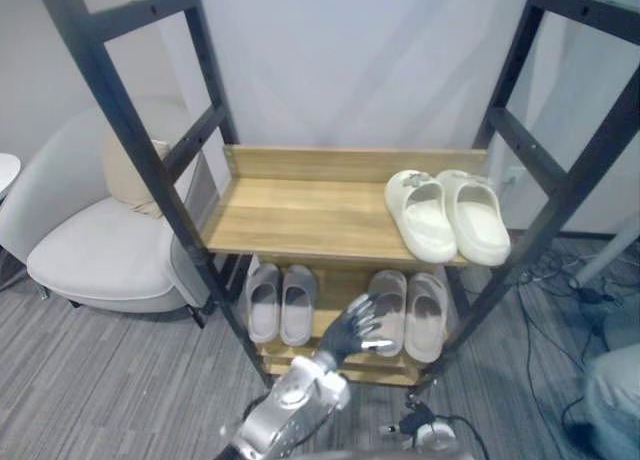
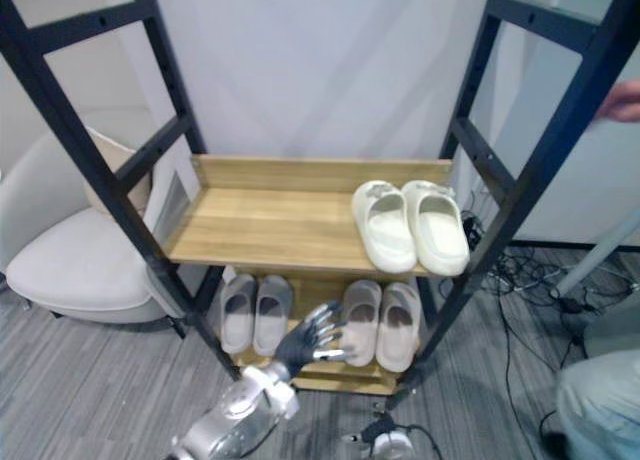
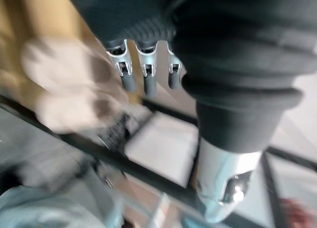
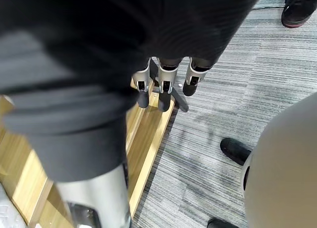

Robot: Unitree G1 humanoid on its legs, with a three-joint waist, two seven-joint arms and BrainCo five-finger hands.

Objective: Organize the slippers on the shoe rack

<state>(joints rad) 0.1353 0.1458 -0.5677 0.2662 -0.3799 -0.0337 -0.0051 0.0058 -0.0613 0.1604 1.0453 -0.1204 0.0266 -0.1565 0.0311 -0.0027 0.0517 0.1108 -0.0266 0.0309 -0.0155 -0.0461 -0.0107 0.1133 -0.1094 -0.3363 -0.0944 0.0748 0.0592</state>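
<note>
The black-framed shoe rack filled the middle of the frame, with 3 wooden shelves showing. On the upper shelf, 1 pair of cream slippers sat side by side at the right end, toes toward the back and heels at the front edge. On the middle shelf, 2 more pairs lay in a row with toes toward the back: grey slippers at the left and taupe slippers at the right, with a gap between the pairs. The left hand came up from the lower middle of the frame and hung in front of the left slipper of the taupe pair. Its fingers were spread straight and open, holding nothing, and I could not tell whether they touched the slipper. In the right wrist view, the right hand hung over the edge of a wooden board and the grey carpet, its fingers straight and relaxed, also holding nothing. A pale armchair with a cushion stood at the left of the frame beside the rack. At the lower right, cables trailed on the carpet and a person's knee showed at the edge.
</note>
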